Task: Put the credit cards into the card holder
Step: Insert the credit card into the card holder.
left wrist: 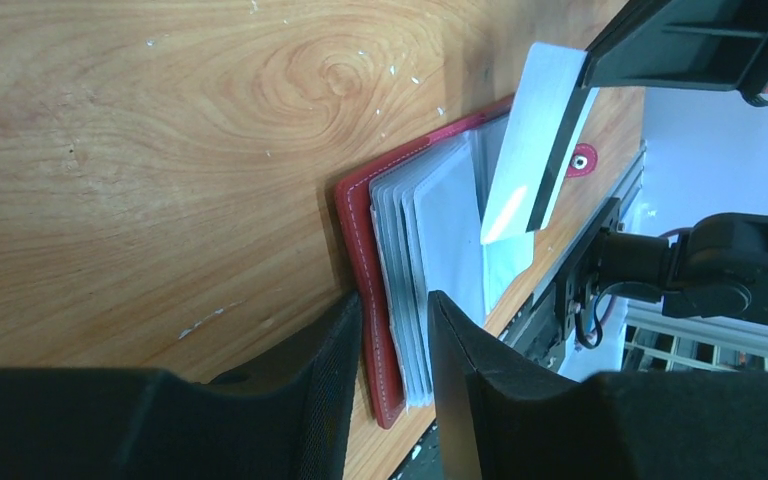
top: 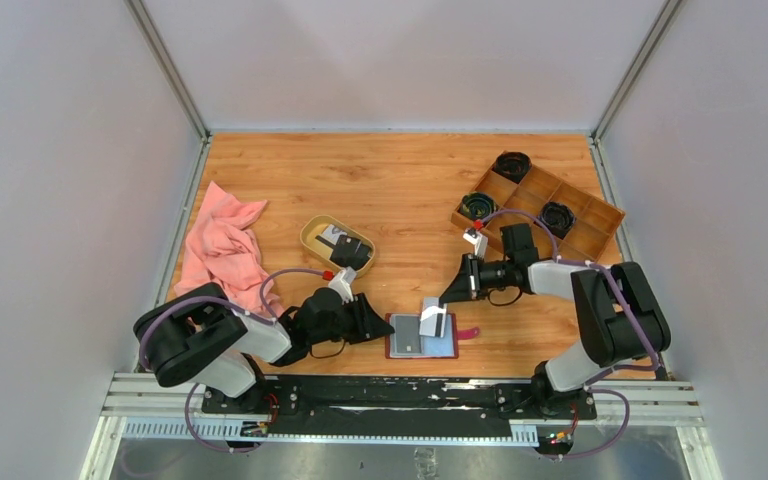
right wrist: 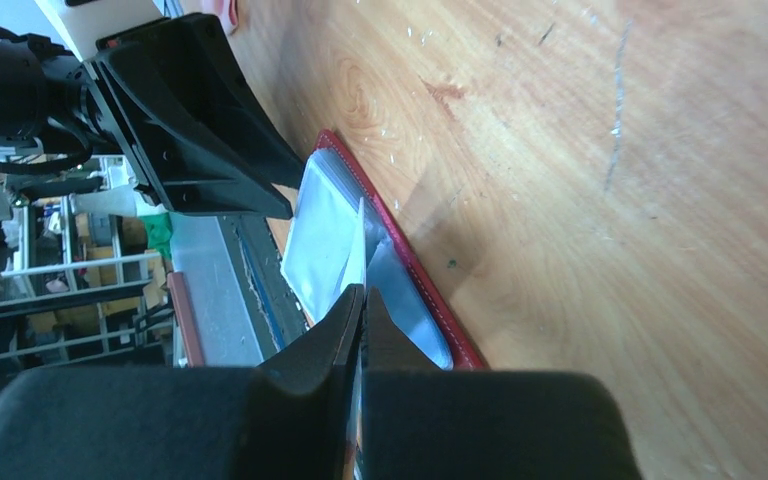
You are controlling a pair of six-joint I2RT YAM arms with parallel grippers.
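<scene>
Your right claw [right wrist: 363,292] is shut tight on 1 white card [left wrist: 530,130]. It holds the card tilted over the open red card holder [left wrist: 358,215]. The card holder lies flat on the table [top: 400,180], near the front edge. Your left claw [left wrist: 392,300] has 1 finger on each side of the holder's near edge. You cannot tell if they pinch it. Other cards [top: 350,250] sit in the oval dish [top: 310,230].
</scene>
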